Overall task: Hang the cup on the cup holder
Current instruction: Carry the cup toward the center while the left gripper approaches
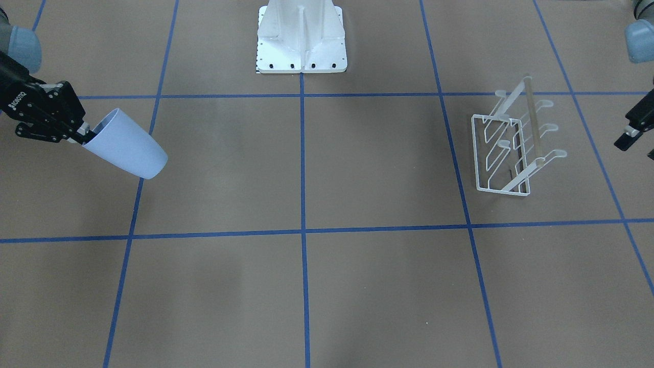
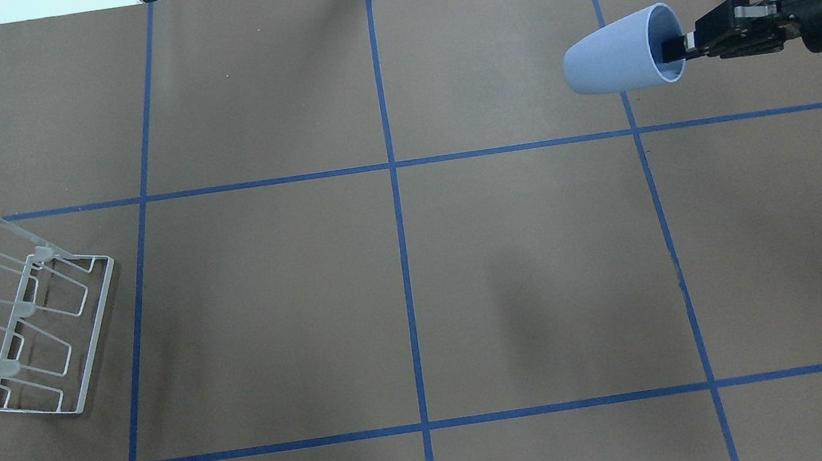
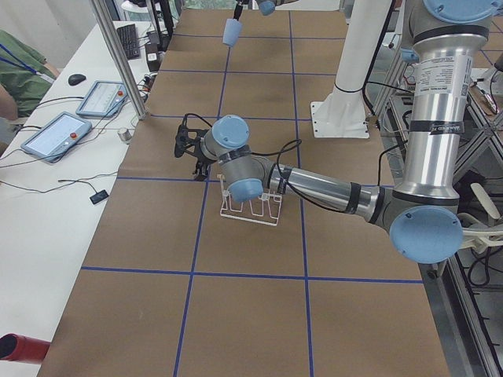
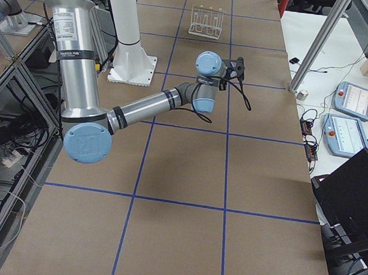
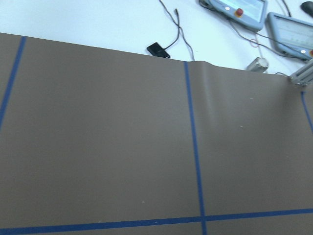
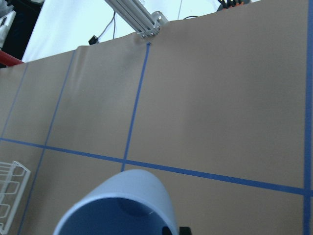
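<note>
Jaws of the right gripper [image 2: 671,49] pinch the wall of a small light-blue plastic tumbler [image 2: 617,62] at its rim, one finger inside the mouth and one outside. The gripper holds the cup in the air, well out to the right of the white metal robot pedestal [image 1: 301,46]. The cup lies nearly on its side. Its wide mouth faces back toward the wrist and its narrower base points across toward the pedestal's left side, dipping a little in the front-facing view. A rim grip suits a smooth cup with no handle. It also leaves most of the opening free, probably so that a prong can enter later.

Below it lies the brown paper-covered table with its blue tape grid [image 1: 378,163], and the cup touches nothing there.

On the table well out to the pedestal's left stands the white wire rack with a pale wooden top bar [image 2: 96,335]. Its rectangular base frame sits flat and its round-tipped prongs slant upward with nothing on them. Cup and rack are well apart, on opposite sides of the pedestal, so the carry across appears to be the step in hand. The mouth faces away from the rack, so the wrist will likely need to turn before the cup can drop over a prong.

Farther out still from the pedestal, beyond the rack, the left gripper [image 1: 631,137] hangs at the picture's edge. It is cropped, but its jaws are spread wide.
</note>
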`<control>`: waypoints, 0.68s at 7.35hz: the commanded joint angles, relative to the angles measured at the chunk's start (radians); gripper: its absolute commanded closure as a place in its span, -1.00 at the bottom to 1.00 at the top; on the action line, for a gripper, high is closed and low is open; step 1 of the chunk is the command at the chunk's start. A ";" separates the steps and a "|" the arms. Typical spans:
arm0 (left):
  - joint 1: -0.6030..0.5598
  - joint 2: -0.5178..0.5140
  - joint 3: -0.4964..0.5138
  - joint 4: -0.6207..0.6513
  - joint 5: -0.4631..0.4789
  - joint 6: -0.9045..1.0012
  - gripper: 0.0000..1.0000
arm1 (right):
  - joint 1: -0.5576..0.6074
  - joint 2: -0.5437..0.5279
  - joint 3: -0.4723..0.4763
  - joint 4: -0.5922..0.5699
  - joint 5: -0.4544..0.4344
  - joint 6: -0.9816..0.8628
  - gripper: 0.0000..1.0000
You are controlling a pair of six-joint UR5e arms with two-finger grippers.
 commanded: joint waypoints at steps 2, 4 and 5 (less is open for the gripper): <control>0.090 -0.123 -0.003 -0.276 0.003 -0.486 -0.96 | -0.121 -0.005 -0.001 0.315 -0.132 0.284 1.00; 0.188 -0.150 -0.006 -0.483 0.120 -0.742 -0.96 | -0.211 -0.004 -0.002 0.494 -0.252 0.405 1.00; 0.257 -0.166 -0.007 -0.571 0.194 -0.859 -0.96 | -0.256 -0.002 -0.002 0.558 -0.292 0.411 1.00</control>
